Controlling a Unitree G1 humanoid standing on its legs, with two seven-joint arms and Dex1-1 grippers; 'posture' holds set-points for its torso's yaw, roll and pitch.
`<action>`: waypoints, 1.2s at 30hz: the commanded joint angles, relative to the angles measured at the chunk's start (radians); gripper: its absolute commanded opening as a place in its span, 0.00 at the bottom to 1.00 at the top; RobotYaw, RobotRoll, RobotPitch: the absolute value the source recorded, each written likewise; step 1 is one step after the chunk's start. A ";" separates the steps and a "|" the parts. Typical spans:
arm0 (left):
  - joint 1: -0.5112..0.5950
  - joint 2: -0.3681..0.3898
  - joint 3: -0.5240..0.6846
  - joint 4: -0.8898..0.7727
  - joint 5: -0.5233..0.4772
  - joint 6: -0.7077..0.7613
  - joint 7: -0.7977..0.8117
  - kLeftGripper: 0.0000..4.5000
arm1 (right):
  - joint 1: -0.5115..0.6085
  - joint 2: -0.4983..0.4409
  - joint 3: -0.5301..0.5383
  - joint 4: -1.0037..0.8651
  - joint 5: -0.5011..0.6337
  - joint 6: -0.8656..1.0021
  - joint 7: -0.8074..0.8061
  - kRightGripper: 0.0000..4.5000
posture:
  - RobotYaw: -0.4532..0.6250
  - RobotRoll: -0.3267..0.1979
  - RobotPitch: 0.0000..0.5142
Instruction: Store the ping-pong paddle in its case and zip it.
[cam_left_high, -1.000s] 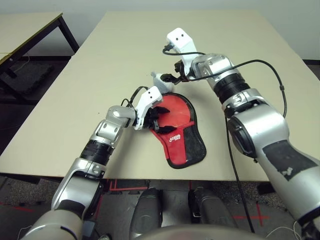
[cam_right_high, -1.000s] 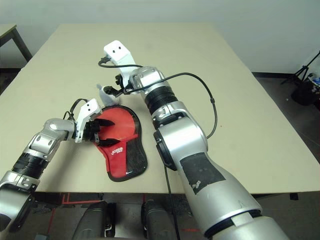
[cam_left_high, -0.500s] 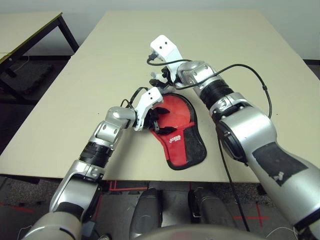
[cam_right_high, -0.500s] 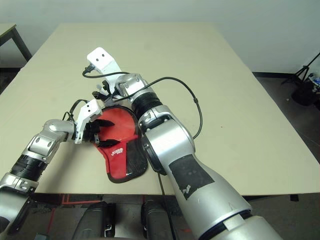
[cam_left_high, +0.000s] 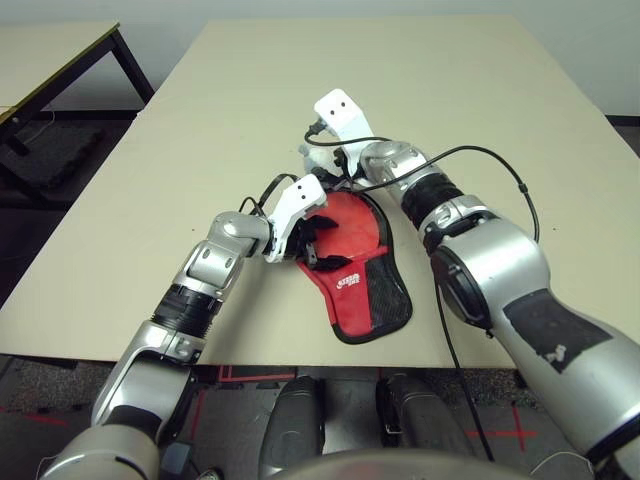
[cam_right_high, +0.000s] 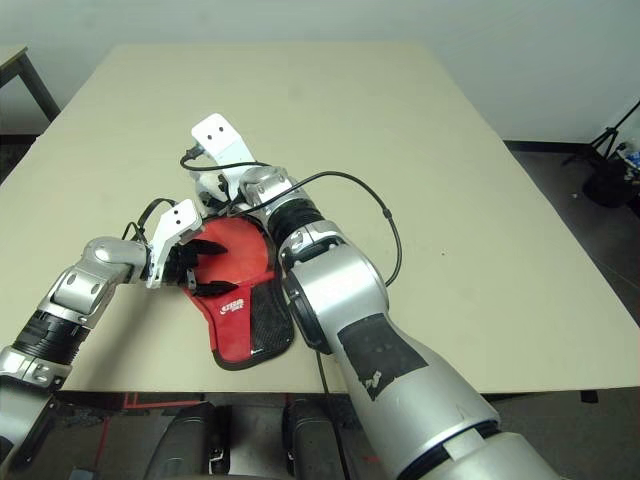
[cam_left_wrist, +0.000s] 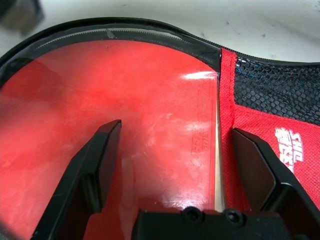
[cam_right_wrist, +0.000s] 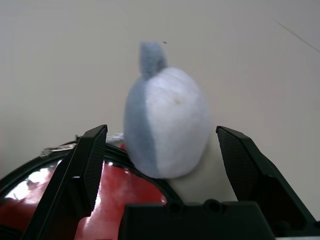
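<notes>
The case (cam_left_high: 355, 265) lies on the table (cam_left_high: 240, 110) near its front edge, the ping-pong paddle (cam_left_wrist: 115, 115) inside its open round end. My left claw (cam_left_wrist: 175, 155) hangs over that red blade, fingers apart. My right claw (cam_right_wrist: 165, 155) is spread either side of the fish charm (cam_right_wrist: 165, 120) at the case's far rim.

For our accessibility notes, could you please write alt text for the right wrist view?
The right gripper is open, its black fingers on either side of a grey plush fish charm on the beige table. The rim of the red case shows below the charm.
</notes>
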 joint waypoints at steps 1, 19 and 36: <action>0.041 0.010 -0.044 0.007 0.015 0.031 -0.003 0.99 | 0.019 0.020 -0.004 0.019 -0.015 -0.004 0.000 1.00 | 0.53 0.62 0.24; 0.106 0.028 -0.047 -0.093 -0.001 0.099 0.030 1.00 | 0.061 -0.008 -0.055 0.026 -0.040 -0.169 -0.243 0.00 | 0.57 0.62 0.25; 0.072 0.008 -0.077 -0.041 0.003 0.082 0.019 1.00 | 0.119 -0.205 -0.033 0.031 -0.128 -0.220 -0.334 0.00 | 0.50 0.62 0.26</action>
